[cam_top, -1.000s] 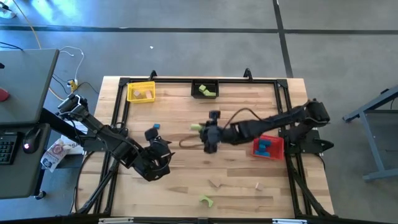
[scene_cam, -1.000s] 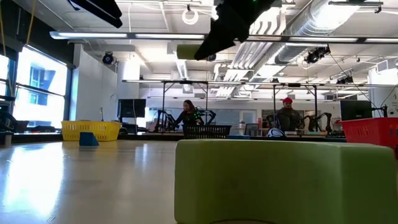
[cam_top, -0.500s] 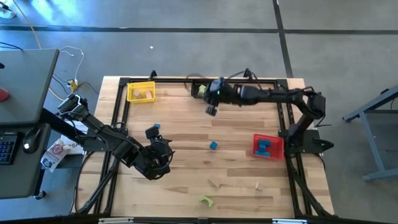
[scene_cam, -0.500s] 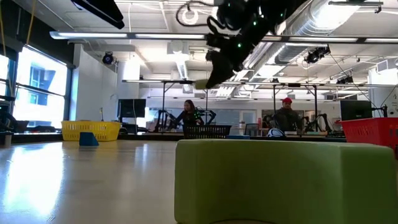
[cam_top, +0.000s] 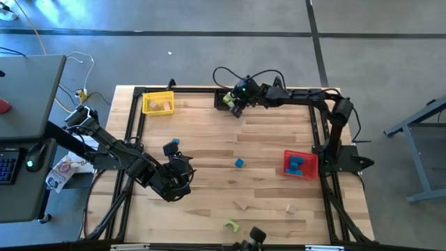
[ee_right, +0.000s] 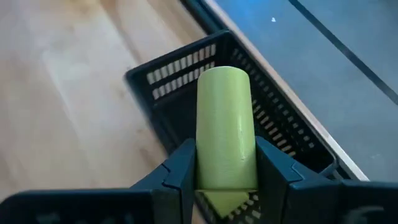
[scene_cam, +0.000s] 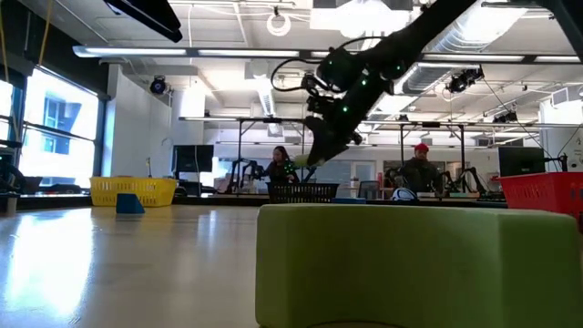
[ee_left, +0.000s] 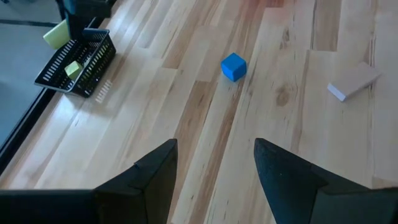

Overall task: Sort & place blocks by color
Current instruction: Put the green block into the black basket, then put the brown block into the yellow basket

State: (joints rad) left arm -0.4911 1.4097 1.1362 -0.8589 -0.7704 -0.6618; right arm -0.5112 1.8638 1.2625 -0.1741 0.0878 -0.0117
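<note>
R arm swung from frame centre to top centre, right gripper [cam_top: 235, 109] w/ light green wooden cylinder [ee_right: 225, 127] now over black mesh bin [ee_right: 186, 68], small blue cube [cam_top: 239, 162] uncovered mid-table, dark object [cam_top: 257, 235] new at bottom edge

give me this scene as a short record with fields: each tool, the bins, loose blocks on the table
right tool: shut on light green cylinder block, over black mesh bin
left tool: open, holding nothing, above the wooden table
yellow bin: far left corner, tan blocks inside
red bin: right side, blue blocks inside
loose blocks: small blue cube, light green arch block, two tan wood blocks
</note>
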